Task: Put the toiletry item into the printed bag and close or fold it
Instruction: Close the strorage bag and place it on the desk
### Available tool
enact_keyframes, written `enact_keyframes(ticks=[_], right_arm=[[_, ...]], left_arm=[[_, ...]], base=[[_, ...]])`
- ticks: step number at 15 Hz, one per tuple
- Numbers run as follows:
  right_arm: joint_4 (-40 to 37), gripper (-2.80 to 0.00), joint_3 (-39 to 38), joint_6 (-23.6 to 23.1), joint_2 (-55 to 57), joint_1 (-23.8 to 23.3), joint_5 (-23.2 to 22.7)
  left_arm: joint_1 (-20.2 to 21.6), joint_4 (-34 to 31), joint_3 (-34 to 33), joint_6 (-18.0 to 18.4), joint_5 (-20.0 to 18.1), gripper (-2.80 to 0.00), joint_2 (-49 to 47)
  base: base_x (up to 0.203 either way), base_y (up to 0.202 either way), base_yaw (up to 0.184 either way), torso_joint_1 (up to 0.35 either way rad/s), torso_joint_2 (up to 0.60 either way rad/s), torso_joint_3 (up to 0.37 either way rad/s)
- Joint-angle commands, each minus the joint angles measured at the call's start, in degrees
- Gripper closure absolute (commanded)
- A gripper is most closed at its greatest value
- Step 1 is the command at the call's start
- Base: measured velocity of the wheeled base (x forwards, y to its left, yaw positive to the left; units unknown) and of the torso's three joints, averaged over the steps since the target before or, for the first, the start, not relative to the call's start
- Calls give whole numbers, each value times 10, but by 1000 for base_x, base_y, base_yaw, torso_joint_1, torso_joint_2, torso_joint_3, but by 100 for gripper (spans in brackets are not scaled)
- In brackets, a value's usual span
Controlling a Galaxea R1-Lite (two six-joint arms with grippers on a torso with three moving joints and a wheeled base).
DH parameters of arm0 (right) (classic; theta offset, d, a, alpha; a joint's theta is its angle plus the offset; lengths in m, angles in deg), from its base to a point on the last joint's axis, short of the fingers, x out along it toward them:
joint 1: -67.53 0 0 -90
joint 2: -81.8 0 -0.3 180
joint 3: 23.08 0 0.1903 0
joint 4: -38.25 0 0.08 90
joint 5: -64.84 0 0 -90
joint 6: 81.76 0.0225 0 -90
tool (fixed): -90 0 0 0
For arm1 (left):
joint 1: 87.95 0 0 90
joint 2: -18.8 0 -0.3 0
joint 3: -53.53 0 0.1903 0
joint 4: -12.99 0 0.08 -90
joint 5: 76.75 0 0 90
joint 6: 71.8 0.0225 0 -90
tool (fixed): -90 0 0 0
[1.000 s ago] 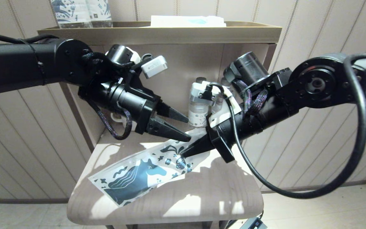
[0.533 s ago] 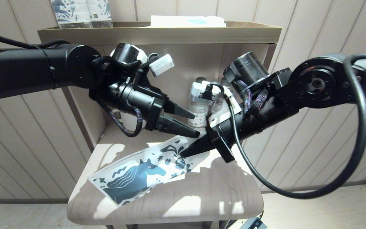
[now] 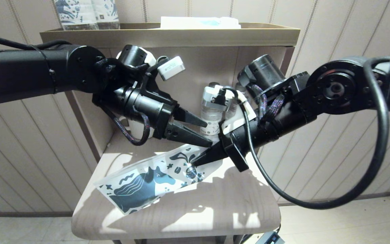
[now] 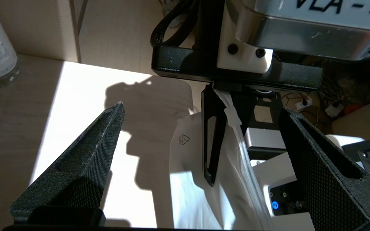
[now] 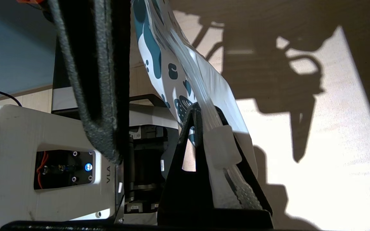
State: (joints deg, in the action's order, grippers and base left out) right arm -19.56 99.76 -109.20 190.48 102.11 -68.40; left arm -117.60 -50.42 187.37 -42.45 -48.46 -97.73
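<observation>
1. One bench, a pale wood top with rounded front corners, sits under a shelf unit. The front right of the top is bare, with patches of sun and shadow.
2. Two arms reach in from either side and meet over the back middle of the bench, crowding that spot.
3. The left gripper hangs just above the bag's upper end, jaws spread wide and holding nothing; in the left wrist view both fingers stand well apart either side of the bag.
4. The right gripper has its jaws pinched narrow on the bag's top edge, at the clear zip strip and its small slider.
5. One printed bag, white with a dark blue horse and doodles, slants from the right gripper down towards the bench's front left, its lower corner near that edge. The held end is lifted off the wood.
6. Two clear water bottles stand at the back, behind the grippers.
7. I cannot see the toothbrush anywhere; whether it lies inside the bag, I cannot tell.
</observation>
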Motion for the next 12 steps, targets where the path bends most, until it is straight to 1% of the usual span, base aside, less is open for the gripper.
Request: enact_keyframes(ticks=[1,4,5,7,10,12], right_arm=[[-2,0,3,-1,3,0,-3],[-2,0,5,0,3,0,-3],[-2,0,5,0,3,0,-3],[-2,0,7,0,3,0,-3],[-2,0,8,0,3,1,-3],[-2,0,9,1,7,0,-3]], left_arm=[[-1,-2,0,1,-3,-280,4],[-1,-4,-1,1,-5,-280,6],[-1,-4,-2,1,-5,0,6],[-2,-4,-2,1,-6,0,7],[-2,-6,-3,3,-22,0,7],[-1,-5,-3,6,-25,0,3]], base=[[0,0,0,0,0,0],[0,0,0,0,0,0],[0,0,0,0,0,0],[0,0,0,0,0,0],[0,0,0,0,0,0],[0,0,0,0,0,0]])
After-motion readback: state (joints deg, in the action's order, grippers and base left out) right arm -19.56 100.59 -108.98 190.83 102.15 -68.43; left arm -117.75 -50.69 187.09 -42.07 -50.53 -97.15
